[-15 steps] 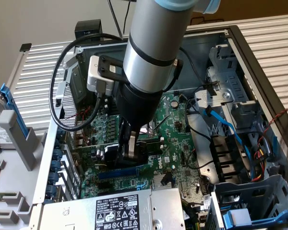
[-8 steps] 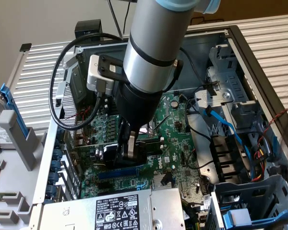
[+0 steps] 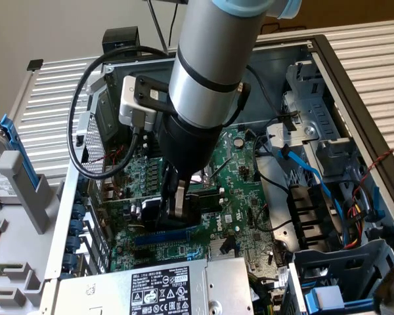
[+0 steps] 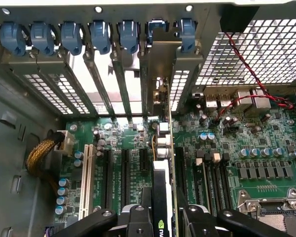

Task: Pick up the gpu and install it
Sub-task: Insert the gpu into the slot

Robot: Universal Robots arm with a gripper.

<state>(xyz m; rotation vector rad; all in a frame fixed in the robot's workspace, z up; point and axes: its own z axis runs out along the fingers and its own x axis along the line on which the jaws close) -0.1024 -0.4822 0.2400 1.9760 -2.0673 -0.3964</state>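
Looking into the open computer case [image 3: 58,226], you found the green motherboard [image 3: 249,197] beneath the gripper [image 4: 164,222], whose fingers [image 4: 138,219] were partly closed and clamped on both faces of the gpu [image 4: 160,190]. The gpu stood on edge at the expansion slots [image 4: 124,173], its silver bracket [image 4: 163,59] against the rear slot frame [image 4: 113,66].

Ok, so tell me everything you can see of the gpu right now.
The gpu is a short card seen edge-on: thin green board, black cooler block with a green logo, silver metal end bracket. It stands upright on edge over the motherboard, bracket at the case's rear slot openings by the blue clips. The gripper clamps it, one finger on each side. Whether it is fully seated cannot be told.
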